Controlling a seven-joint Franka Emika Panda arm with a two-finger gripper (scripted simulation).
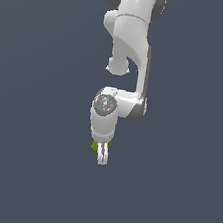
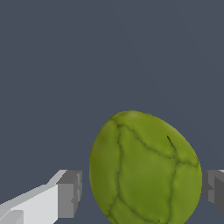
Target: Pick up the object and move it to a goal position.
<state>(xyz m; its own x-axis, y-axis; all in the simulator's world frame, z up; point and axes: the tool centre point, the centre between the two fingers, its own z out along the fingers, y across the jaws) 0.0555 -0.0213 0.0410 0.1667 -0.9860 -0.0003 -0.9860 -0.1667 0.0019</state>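
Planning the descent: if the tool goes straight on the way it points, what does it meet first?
Likely the green object, already between the tool's fingers; beyond it only plain grey ground shows, depth unclear.

The exterior view looks from a distance at the white robot arm [image 1: 125, 60], which hangs from the top centre of the frame against a plain dark grey-blue background. The wrist view sits very close, looking along the gripper [image 2: 140, 190] toward the same plain background. Both views share the gripper [image 1: 102, 152] and the olive-green object [image 2: 144, 168], a small speck [image 1: 95, 146] in the exterior view.
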